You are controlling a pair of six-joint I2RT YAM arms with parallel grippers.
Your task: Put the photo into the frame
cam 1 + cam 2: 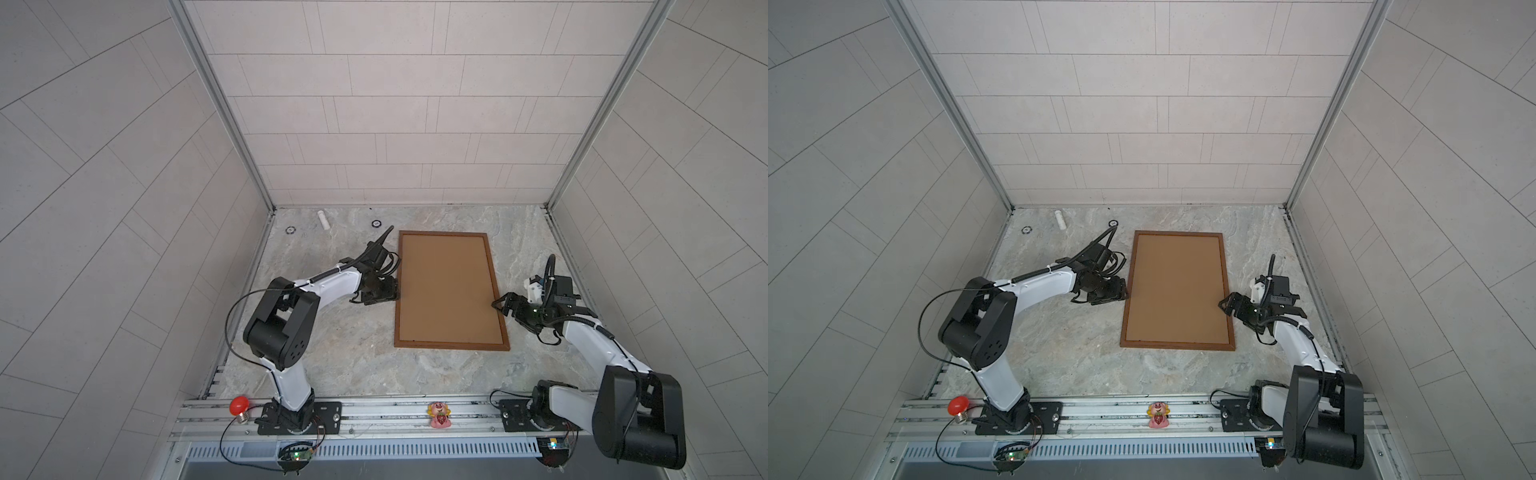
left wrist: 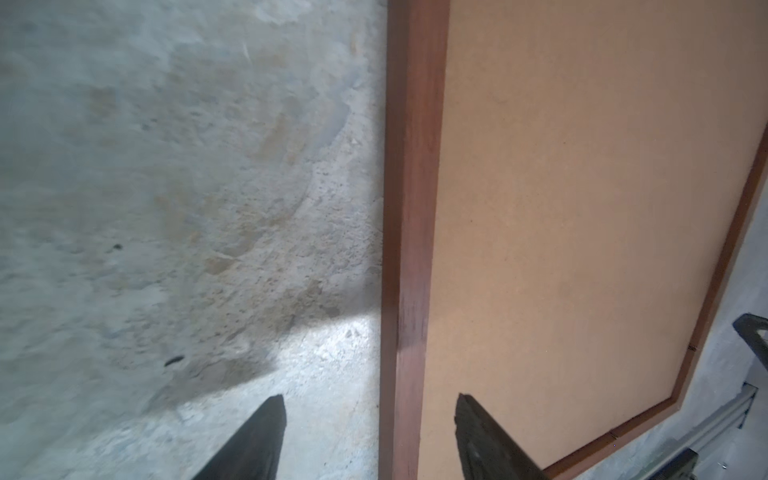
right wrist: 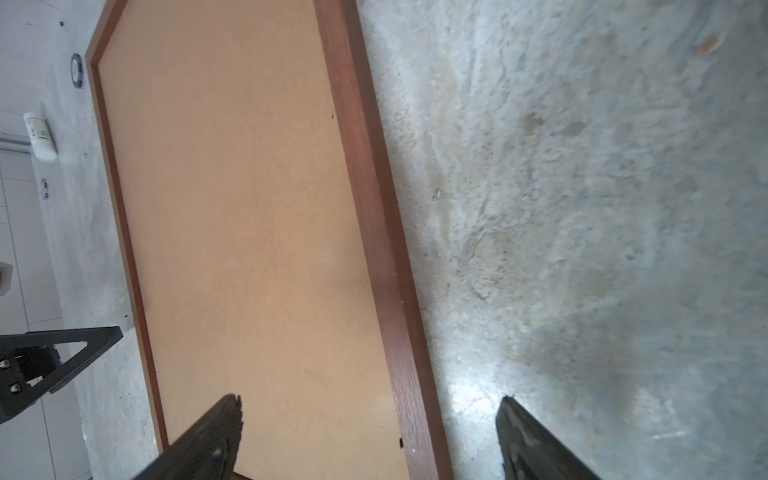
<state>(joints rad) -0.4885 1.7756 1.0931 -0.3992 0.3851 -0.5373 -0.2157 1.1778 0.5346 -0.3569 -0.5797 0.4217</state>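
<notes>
Okay, the frame [image 1: 451,345] lies flat mid-counter [image 1: 332,353], long sides running 12 to 6, with the brown backing board [image 1: 446,291] filling it. My left tool [image 1: 394,293] is at its 9 o'clock rail, jaws released and spread. In the wrist view the left tool [image 2: 369,398] straddles that rail. My right tool [image 1: 500,302] is at the 3 o'clock rail, also wide open and gripping nothing. I can't tell whether either touches the wood.
</notes>
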